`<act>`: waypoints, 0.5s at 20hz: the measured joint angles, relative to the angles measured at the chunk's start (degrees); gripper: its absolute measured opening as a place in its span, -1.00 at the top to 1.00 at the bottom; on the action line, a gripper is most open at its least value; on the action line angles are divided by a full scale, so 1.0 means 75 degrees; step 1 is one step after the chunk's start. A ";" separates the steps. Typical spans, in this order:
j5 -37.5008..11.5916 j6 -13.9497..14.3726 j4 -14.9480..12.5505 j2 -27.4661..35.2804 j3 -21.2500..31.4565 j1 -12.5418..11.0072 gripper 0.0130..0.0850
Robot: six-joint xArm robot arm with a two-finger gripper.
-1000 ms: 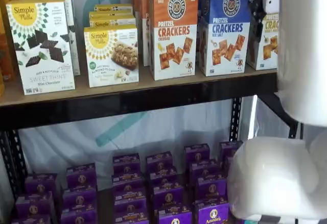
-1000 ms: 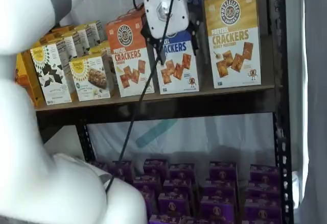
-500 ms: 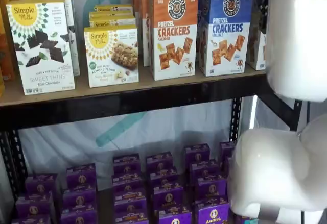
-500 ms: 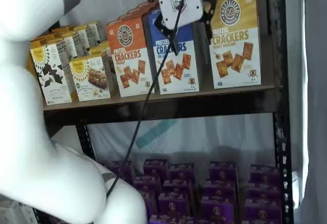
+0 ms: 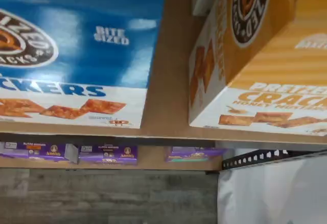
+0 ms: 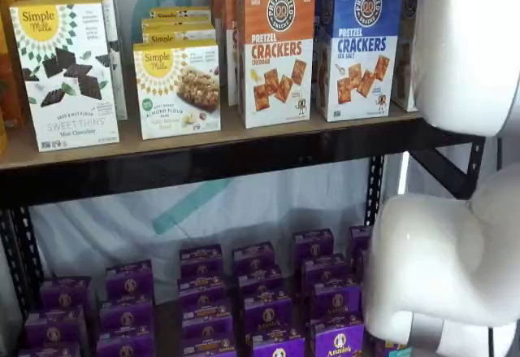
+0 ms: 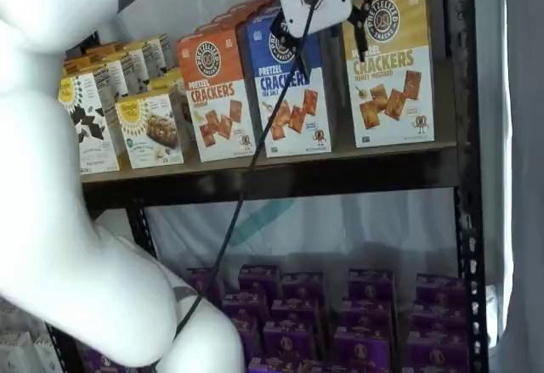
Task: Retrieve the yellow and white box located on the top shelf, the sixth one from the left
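The yellow and white pretzel crackers box (image 7: 393, 76) stands at the right end of the top shelf. The wrist view shows it close up (image 5: 255, 55), and in a shelf view only a sliver of it (image 6: 404, 48) shows behind my white arm. My gripper (image 7: 327, 37) hangs in front of the shelf with its white body high up. Its fingers are open with a plain gap. One black finger (image 7: 291, 46) lies over the blue box and the other over the yellow box's left edge. It holds nothing.
A blue pretzel crackers box (image 7: 289, 101) and an orange one (image 7: 217, 101) stand left of the target. Simple Mills boxes (image 6: 69, 72) fill the shelf's left part. Purple boxes (image 6: 260, 300) sit on the lower shelf. The black shelf post (image 7: 466, 178) is right of the target. My arm (image 6: 471, 48) blocks that side.
My gripper has moved right and slightly up, from in front of the orange and blue boxes to the gap between the blue and yellow boxes. The boxes have not moved.
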 joint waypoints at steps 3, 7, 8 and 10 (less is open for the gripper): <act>0.0060 -0.0094 0.0109 0.0069 -0.0099 -0.0103 -1.00; 0.0107 -0.0220 0.0167 0.0124 -0.0198 -0.0238 -1.00; 0.0113 -0.0260 0.0186 0.0133 -0.0219 -0.0283 -1.00; 0.0130 -0.0350 0.0228 0.0154 -0.0273 -0.0382 -1.00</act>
